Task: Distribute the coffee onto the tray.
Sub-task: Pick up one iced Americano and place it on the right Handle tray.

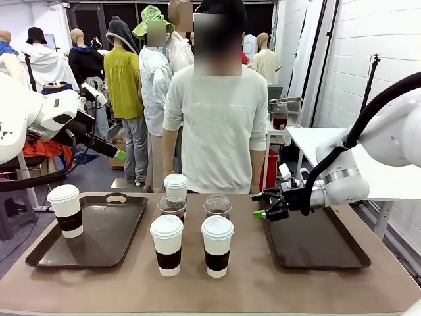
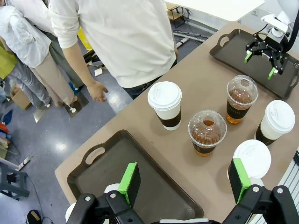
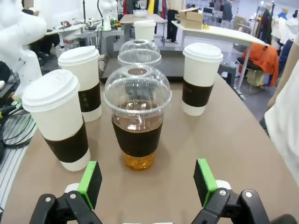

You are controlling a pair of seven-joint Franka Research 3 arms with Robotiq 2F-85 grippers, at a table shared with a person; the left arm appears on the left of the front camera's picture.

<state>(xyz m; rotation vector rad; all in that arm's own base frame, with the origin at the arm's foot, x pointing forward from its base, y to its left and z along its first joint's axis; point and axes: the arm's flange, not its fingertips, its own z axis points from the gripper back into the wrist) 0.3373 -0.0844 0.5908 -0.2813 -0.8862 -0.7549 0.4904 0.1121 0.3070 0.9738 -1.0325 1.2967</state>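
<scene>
Nearest, two paper cups point(image 1: 166, 245) stand side by side on the tabletop point(image 1: 250, 283), between the left tray point(image 1: 105, 237) and the right tray point(image 1: 316, 243). Two clear dome-lidded cups point(image 1: 218, 206) stand just behind them, and a third paper cup point(image 1: 175, 185) farther back. A fourth paper cup point(image 1: 66, 210) sits on the left tray. The right end effector point(image 1: 258, 205) gapes wide and empty over the right tray's left edge. The left end effector point(image 2: 184, 181) hangs high, open and empty.

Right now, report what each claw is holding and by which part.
Nothing is held. The left claw is open in the air, empty. The right claw is open too, facing a dome-lidded cup without touching it.
</scene>
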